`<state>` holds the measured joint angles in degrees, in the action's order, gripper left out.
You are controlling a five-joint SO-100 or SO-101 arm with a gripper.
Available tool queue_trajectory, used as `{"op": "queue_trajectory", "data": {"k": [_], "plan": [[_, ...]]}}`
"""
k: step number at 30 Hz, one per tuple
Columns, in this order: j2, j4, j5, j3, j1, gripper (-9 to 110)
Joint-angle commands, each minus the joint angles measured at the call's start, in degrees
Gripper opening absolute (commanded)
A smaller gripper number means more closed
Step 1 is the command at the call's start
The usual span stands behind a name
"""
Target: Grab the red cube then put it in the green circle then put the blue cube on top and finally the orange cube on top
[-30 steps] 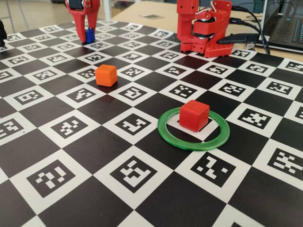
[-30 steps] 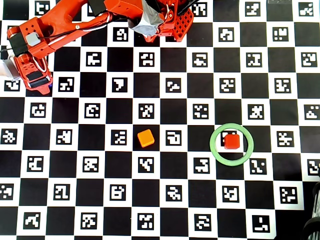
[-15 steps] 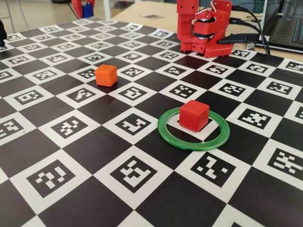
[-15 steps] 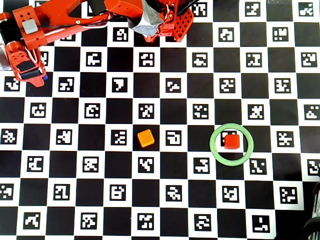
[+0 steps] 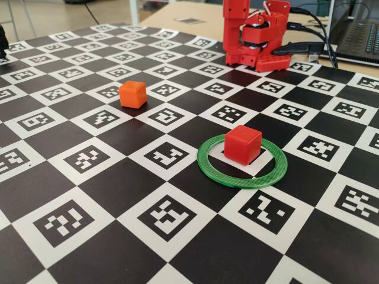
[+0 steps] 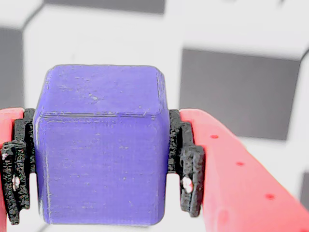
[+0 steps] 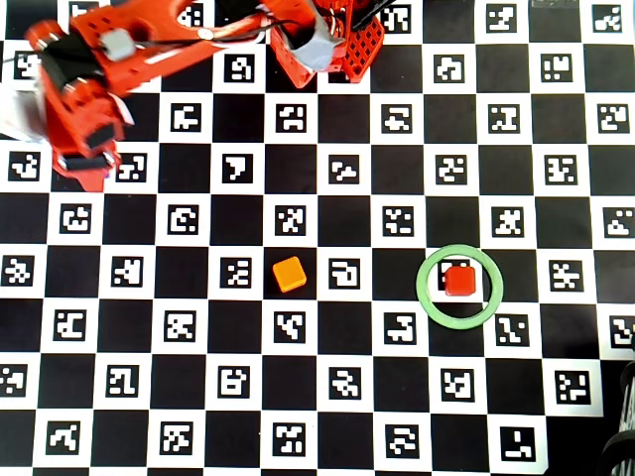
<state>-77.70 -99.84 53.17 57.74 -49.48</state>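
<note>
My gripper (image 6: 99, 169) is shut on the blue cube (image 6: 99, 154), whose sides are pressed by the black pads (image 6: 186, 169); blurred board squares lie far beneath it. Seen from overhead, the gripper (image 7: 87, 171) hangs over the board's upper left, motion-blurred, and the blue cube is hidden under it. The red cube (image 5: 243, 144) (image 7: 459, 280) stands inside the green circle (image 5: 240, 182) (image 7: 422, 290). Left of the ring, the orange cube (image 5: 132, 94) (image 7: 290, 274) sits alone on the board. The fixed view shows no gripper.
The arm's red base (image 5: 254, 35) (image 7: 337, 45) stands at the board's far edge. A laptop (image 5: 361, 35) and black cables lie behind it at the right. The checkered marker board (image 5: 89, 195) covers the table.
The gripper has lifted the blue cube off the board's far-left corner and risen out of the fixed view. In the overhead view it has shifted slightly rightward. The other cubes stayed still.
</note>
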Motion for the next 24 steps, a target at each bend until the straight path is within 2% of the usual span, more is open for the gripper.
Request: {"op": "queue_trajectory", "data": {"k": [1,11,24], "plan": [[-10.1,-5.0,-11.3,2.5,8.9,7],[-12.0,-1.2,-36.7,13.4,35.3,7],[-2.2,-2.7,-59.5,4.6,62.1,9]]}}
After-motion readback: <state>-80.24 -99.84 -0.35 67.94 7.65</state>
